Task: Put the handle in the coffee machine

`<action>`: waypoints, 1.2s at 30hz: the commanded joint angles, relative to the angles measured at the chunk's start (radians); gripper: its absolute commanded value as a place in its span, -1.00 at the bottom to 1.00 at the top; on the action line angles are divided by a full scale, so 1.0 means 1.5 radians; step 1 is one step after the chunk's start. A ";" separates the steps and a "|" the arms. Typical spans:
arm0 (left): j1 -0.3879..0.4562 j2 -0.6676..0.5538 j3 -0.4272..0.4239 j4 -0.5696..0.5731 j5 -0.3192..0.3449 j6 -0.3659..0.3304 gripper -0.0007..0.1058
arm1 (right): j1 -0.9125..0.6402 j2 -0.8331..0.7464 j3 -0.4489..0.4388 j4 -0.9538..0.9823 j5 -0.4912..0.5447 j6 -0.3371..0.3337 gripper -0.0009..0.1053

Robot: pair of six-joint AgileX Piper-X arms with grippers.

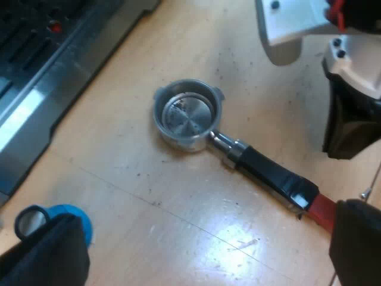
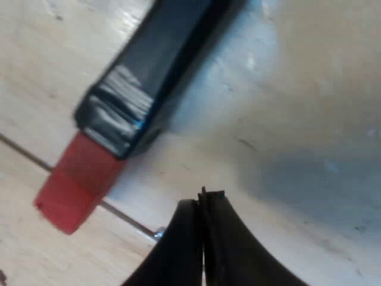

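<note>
The metal holder point(image 1: 187, 113) lies loose on the wooden table, its round basket facing up and showing dark residue. Its dark handle point(image 1: 271, 173) ends in red point(image 1: 324, 211). My left gripper point(image 1: 205, 235) hangs open above the table; one finger point(image 1: 357, 244) is close to the red end and the other finger point(image 1: 47, 253) is by a blue tamper. My right gripper point(image 2: 205, 199) is shut with nothing between its fingers. Its tips sit just off the handle's red end point(image 2: 71, 196), low over the table, and it also appears beside the handle point(image 1: 351, 128).
The espresso machine's metal drip tray point(image 1: 41, 77) borders the table beyond the basket. A blue tamper point(image 1: 74, 217) stands partly behind my left finger. Bare wood lies between the holder and the tamper.
</note>
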 commanded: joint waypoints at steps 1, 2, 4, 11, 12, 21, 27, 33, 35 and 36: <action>0.001 -0.005 -0.004 0.012 0.015 0.003 0.58 | 0.003 0.021 -0.006 -0.002 0.004 -0.011 -0.98; 0.001 -0.005 -0.002 0.015 0.019 0.007 0.58 | 0.004 0.025 -0.006 -0.015 0.004 -0.011 -0.98; 0.001 -0.005 0.004 0.017 0.021 0.013 0.58 | 0.005 0.032 -0.006 -0.023 0.001 -0.009 -0.98; 0.029 -0.005 0.045 0.020 -0.012 0.015 0.58 | 0.007 0.115 -0.045 -0.129 -0.031 0.038 -0.98; 0.034 -0.005 0.045 0.022 -0.014 0.015 0.58 | 0.007 0.121 -0.058 -0.149 -0.032 0.042 -0.98; 0.035 -0.005 0.045 0.022 -0.015 0.025 0.58 | 0.007 0.132 -0.091 -0.124 -0.028 0.064 -0.98; 0.035 -0.005 0.045 0.016 -0.015 0.026 0.58 | 0.007 0.055 -0.091 -0.010 0.044 0.064 -0.98; 0.035 -0.005 0.049 -0.003 0.006 0.026 0.58 | -0.018 -0.037 -0.092 0.080 0.095 0.059 -0.98; 0.030 -0.005 0.057 -0.025 0.013 0.026 0.58 | -0.043 -0.060 -0.094 0.103 0.094 0.040 -0.96; 0.028 -0.005 0.060 -0.030 0.015 0.026 0.58 | -0.057 -0.071 -0.097 0.113 0.094 0.019 -0.88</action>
